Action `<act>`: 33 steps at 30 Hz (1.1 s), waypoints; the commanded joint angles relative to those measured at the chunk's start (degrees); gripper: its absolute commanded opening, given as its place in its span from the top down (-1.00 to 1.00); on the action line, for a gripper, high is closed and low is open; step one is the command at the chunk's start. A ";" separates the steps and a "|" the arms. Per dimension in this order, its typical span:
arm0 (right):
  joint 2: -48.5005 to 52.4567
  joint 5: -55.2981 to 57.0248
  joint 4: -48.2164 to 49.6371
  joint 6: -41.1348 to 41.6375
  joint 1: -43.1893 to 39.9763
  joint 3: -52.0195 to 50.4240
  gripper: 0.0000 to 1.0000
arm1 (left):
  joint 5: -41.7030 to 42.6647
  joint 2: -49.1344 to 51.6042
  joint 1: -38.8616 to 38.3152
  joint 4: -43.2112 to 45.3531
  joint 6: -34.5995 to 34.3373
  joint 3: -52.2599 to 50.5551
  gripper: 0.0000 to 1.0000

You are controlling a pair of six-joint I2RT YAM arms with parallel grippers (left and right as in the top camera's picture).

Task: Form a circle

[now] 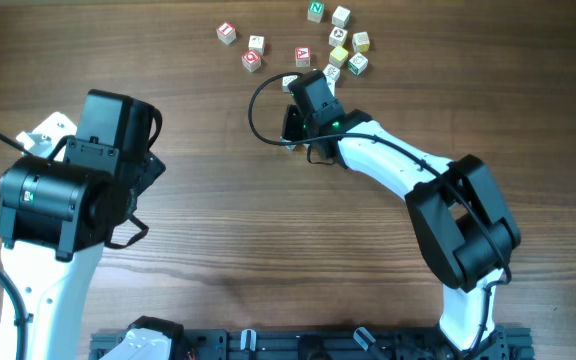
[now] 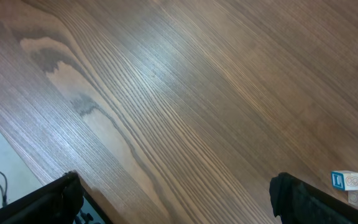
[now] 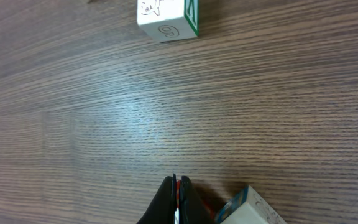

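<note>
Overhead: letter cubes scattered at far side of table, tightest clump right of centre, no circle yet; right arm reaches in. Left wrist: left gripper wide, empty, over bare woodgrain. Right wrist: right gripper pinched shut, empty, a cube just beside; a careless nudge could scatter neighbours on slick wood
</note>
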 commanded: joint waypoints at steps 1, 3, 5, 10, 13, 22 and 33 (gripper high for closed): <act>2.19 1.01 0.15 1.46 0.35 1.05 0.91 | -0.17 -0.37 0.46 0.00 0.09 0.15 -1.00; 2.19 1.01 0.13 1.73 0.28 1.05 0.91 | -0.17 -0.37 0.46 0.00 0.09 0.15 -1.00; 2.19 0.79 0.15 1.73 0.31 1.05 0.91 | -0.17 -0.37 0.46 0.00 0.09 0.15 -1.00; 2.19 -0.09 0.31 1.62 0.31 1.05 0.91 | -0.17 -0.37 0.46 0.00 0.09 0.15 -1.00; 2.19 -0.26 0.17 1.29 0.31 1.05 0.91 | -0.17 -0.37 0.46 0.00 0.09 0.15 -1.00; 2.19 -1.38 0.04 0.83 0.31 1.05 0.91 | -0.17 -0.37 0.46 0.00 0.09 0.15 -1.00; 2.19 -1.99 -0.55 0.87 0.35 1.05 0.91 | -0.17 -0.37 0.46 0.00 0.09 0.15 -1.00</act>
